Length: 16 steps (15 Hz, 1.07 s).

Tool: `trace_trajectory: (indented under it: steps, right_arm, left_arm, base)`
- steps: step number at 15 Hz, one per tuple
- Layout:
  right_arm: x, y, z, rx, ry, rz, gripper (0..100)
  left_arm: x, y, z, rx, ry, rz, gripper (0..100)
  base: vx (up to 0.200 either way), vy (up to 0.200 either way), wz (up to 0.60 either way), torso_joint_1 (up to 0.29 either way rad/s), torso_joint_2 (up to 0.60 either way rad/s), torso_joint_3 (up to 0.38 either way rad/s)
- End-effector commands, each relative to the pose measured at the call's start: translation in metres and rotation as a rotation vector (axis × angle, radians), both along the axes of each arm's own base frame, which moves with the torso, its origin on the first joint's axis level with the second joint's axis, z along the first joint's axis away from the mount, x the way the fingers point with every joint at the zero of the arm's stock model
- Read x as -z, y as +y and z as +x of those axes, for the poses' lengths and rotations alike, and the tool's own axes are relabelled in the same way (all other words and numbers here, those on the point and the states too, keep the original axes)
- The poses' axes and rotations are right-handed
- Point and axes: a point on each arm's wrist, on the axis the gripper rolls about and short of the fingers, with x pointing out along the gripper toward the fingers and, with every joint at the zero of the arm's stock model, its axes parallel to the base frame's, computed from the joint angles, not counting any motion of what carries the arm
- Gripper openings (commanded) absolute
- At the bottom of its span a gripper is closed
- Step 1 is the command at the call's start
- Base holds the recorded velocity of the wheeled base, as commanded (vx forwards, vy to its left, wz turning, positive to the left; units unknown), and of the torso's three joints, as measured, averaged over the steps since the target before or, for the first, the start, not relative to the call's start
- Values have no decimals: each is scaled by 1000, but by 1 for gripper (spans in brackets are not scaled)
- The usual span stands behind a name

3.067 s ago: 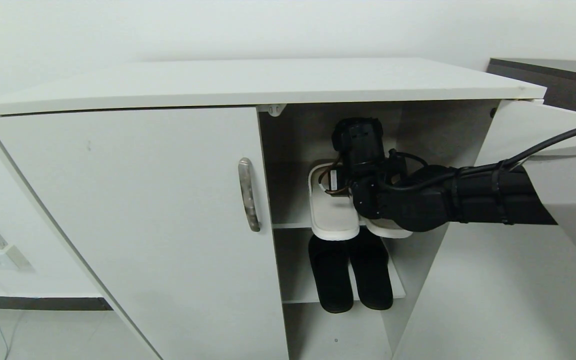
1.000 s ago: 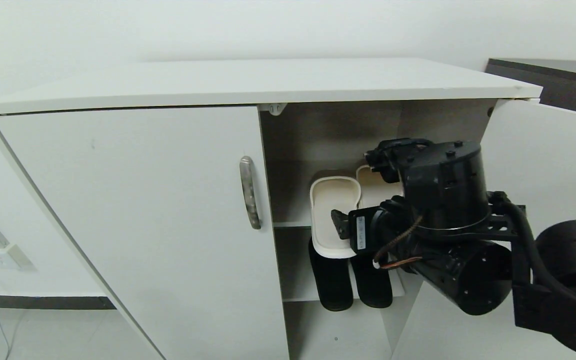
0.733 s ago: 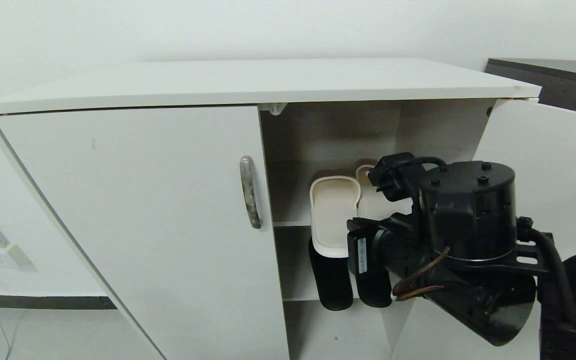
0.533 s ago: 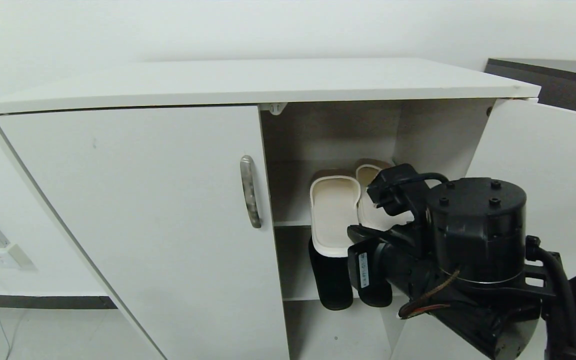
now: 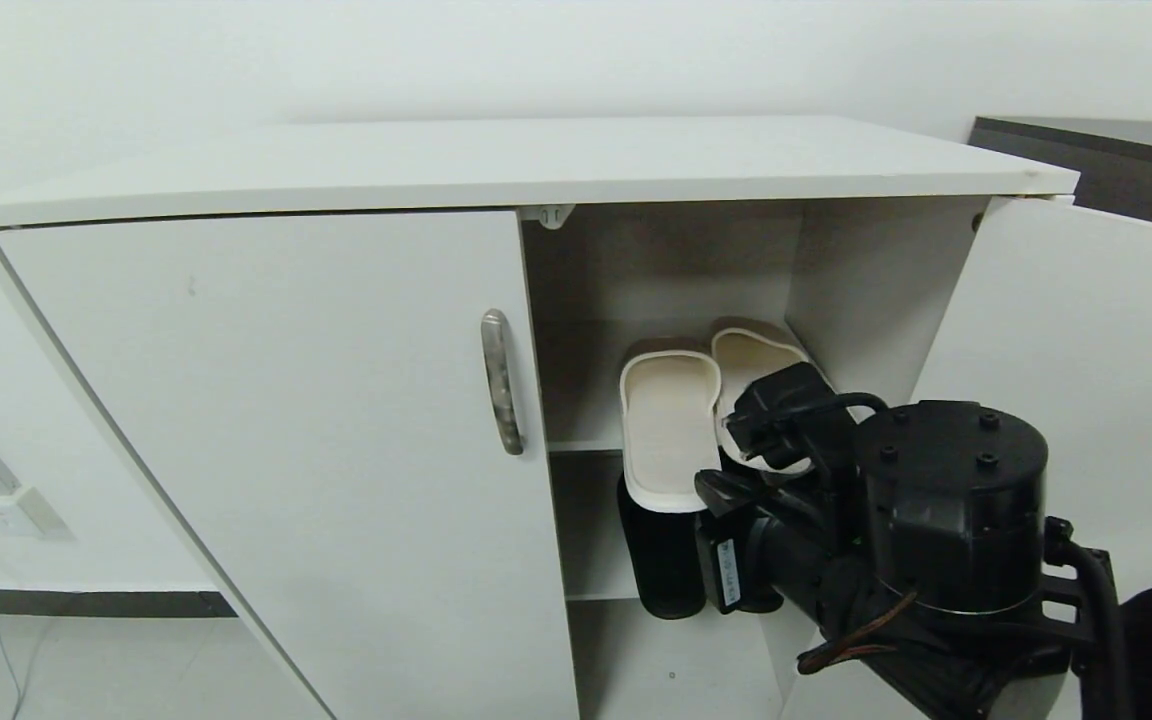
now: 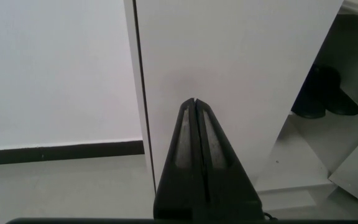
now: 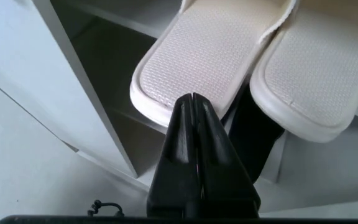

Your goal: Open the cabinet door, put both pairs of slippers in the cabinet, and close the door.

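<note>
Through the head view: cabinet (image 5: 536,160) with left door (image 5: 286,450) shut and right door (image 5: 1086,330) swung wide on hinges at the cabinet's right side. White slippers (image 5: 671,430) side by side on the upper shelf, long axes running front to back, heels poking over the shelf edge. Black slippers (image 5: 661,560) on the shelf below, likewise overhanging, partly behind the right arm (image 5: 946,510) just outside the opening. Through the left wrist view: left gripper (image 6: 194,102), fingers pressed together on nothing, facing the shut left door, black slippers off to one side in the opening. Through the right wrist view: right gripper (image 7: 193,99), fingers together and empty, just beneath the overhanging white heels, apart from them. By the look of it, both pairs stowed and only the closing left. Open door upright, long axis vertical, lying to the right of the right fingers, so right arm the nearer. Probably calls for getting behind the door's free edge and sweeping it leftward across the opening, minding the protruding heels.
</note>
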Motion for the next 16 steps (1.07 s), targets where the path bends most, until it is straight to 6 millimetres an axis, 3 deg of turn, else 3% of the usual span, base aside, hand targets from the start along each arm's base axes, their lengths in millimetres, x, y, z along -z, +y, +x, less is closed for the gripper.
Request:
trace_trajectory:
  steps: [1, 16]
  right_arm:
    - [6, 1, 0, -2, 7, -13, 0]
    - [19, 4, 2, -5, 12, -39, 0]
  left_arm:
    - [0, 0, 0, 1, 0, -1, 0]
    - [0, 0, 0, 1, 0, -1, 0]
  base:
    - [0, 0, 0, 0, 0, 0]
    - [-200, 0, 0, 3, 2, 2]
